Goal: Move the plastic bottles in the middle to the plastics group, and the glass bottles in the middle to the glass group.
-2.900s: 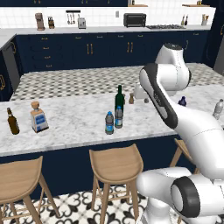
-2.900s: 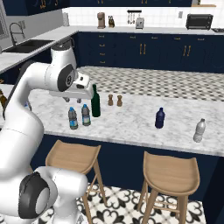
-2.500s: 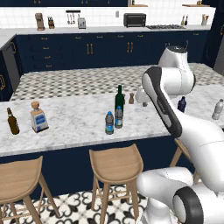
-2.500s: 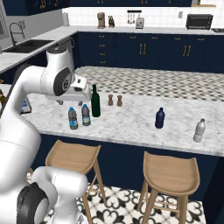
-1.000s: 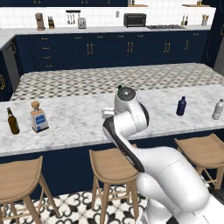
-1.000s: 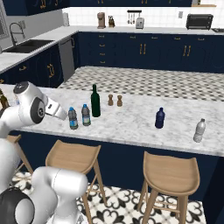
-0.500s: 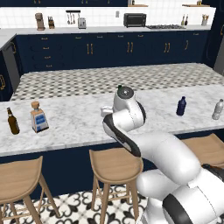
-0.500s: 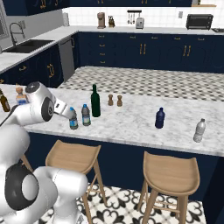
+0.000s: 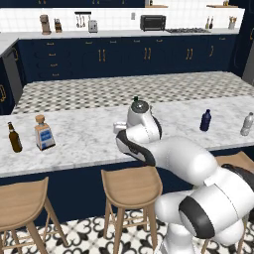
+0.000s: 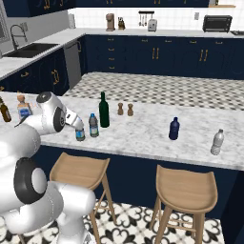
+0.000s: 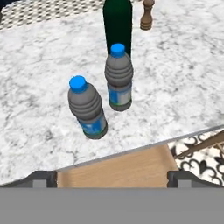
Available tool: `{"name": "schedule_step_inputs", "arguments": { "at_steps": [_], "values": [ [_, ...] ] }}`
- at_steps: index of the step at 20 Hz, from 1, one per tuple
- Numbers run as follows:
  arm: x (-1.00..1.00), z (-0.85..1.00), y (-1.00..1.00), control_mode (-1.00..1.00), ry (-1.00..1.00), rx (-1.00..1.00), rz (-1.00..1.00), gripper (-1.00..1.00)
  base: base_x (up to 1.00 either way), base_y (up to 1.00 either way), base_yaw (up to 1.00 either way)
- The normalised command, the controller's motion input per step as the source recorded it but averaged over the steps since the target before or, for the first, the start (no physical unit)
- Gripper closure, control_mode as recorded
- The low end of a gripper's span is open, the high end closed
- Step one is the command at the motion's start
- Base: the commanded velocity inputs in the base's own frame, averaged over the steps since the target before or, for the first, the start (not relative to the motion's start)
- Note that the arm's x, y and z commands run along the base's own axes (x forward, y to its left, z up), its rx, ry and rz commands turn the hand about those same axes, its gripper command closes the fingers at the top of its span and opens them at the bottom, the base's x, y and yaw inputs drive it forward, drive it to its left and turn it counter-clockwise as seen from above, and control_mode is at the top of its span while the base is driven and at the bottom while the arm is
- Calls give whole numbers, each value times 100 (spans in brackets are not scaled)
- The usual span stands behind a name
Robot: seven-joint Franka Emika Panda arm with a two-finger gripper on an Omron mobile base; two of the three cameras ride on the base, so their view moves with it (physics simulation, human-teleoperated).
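Two plastic bottles (image 11: 88, 108) stand near the counter's (image 11: 39, 78) front edge, green bottle (image 11: 117, 22) just behind; the gripper (image 11: 112, 178) hovers wide open, empty. Clipping the neighbouring bottle could topple it.

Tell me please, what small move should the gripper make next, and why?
Probably advance toward the nearer water bottle and centre it between the fingertips. The gripper is open and holds nothing; it is short of the counter edge. The second water bottle and the green bottle stand close behind, so approach carefully.
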Motion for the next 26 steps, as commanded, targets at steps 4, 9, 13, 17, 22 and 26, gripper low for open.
{"name": "schedule_step_inputs", "arguments": {
  "at_steps": [4, 9, 13, 17, 22, 26],
  "values": [
    [22, -10, 2, -100, 14, 0, 0, -100, 0, 0, 0],
    [15, -8, 6, -100, 10, 0, 1, -100, 0, 0, 0],
    [10, -16, 7, -100, -1, 0, 1, -100, 0, 0, 0],
    [15, -26, 6, -100, -8, 0, 2, -100, 0, 0, 0],
    [25, -20, 0, -100, -3, 0, 4, -100, 0, 0, 0],
    [24, -7, 0, -100, 0, 0, 3, -100, 0, 0, 0]
  ]
}}
